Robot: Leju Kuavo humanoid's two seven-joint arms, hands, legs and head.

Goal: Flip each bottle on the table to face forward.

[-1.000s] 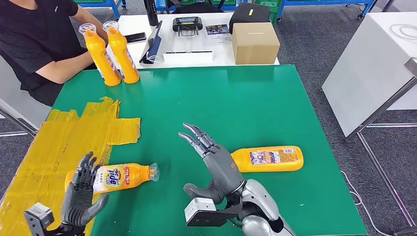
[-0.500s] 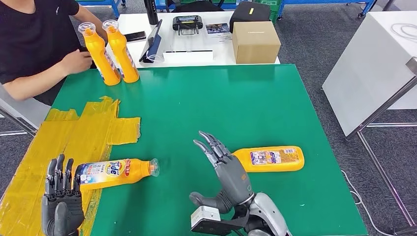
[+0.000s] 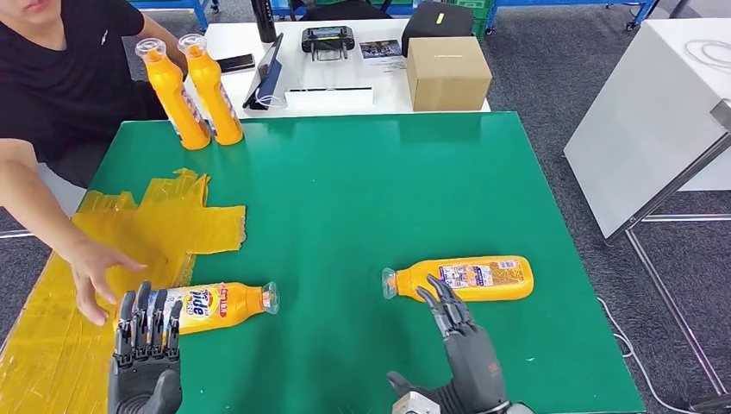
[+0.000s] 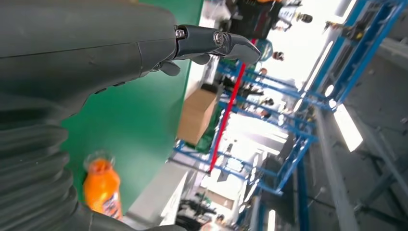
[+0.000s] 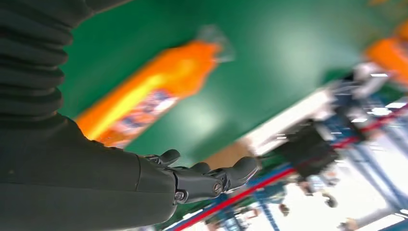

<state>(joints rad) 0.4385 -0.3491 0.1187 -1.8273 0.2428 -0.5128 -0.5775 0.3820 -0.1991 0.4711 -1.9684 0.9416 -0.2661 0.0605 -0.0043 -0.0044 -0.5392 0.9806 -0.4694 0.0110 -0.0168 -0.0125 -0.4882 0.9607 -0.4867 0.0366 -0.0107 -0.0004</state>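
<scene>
Your left hand is sitting high over the near left edge of the counter, fingers spread and straight, gripping nothing; the fingertips are overlapping the left bottle in the head view, but they are well above it and not touching it. Your right hand is hovering open as well, fingers apart and pointing at the right bottle, with the tips overlapping it in the head view.

The left bottle is lying on its side, half on the yellow tape patch, cap pointing toward the middle of the counter, and its blue logo label is facing up, so you can judge that one as showing its front. The right bottle is lying on bare green, cap also toward the middle, and it is showing a small printed panel rather than the logo, so it is likely the one you are needing to roll over.

A person's hand is reaching in over the tape, just beside the left bottle's base. Farther back, two upright bottles are standing together at the far left corner; how they are facing is hard to read from here
</scene>
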